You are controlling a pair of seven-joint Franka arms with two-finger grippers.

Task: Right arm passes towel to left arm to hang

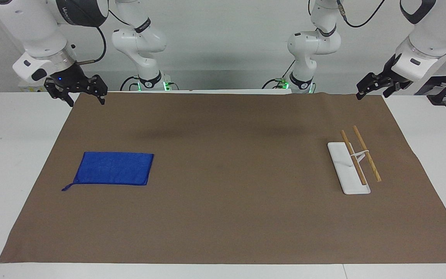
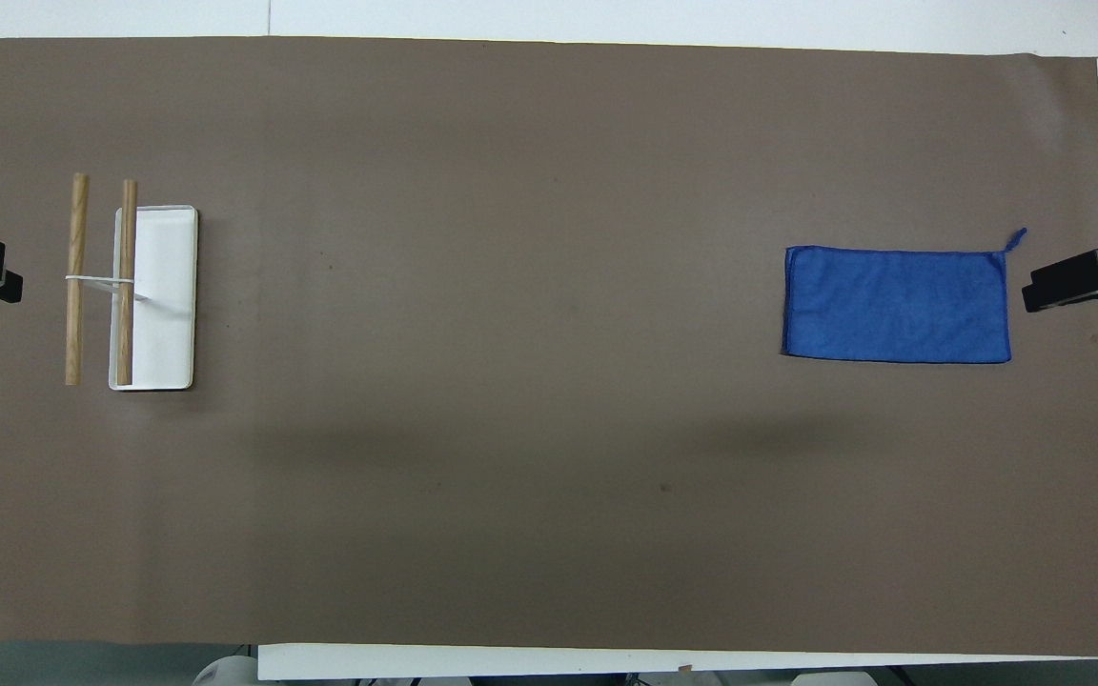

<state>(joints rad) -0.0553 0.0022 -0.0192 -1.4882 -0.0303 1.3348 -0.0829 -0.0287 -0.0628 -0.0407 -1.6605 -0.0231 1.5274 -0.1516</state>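
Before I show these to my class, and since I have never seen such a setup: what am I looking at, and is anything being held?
Two white robot arms stand at a table covered by a brown mat. One picture faces them; the other looks down from above their end. The right gripper and left gripper both hang open in the air, holding nothing. A blue towel lies flat toward the right arm's end. A white rack with two wooden bars stands toward the left arm's end.

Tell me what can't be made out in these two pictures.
- Right gripper: overhead view's edge cuts off all but its tip.
- Left gripper: likewise cut off overhead.
- White rack with two wooden rails: its upright, too thin in both views.
- Flat royal-blue towel: underside hidden.
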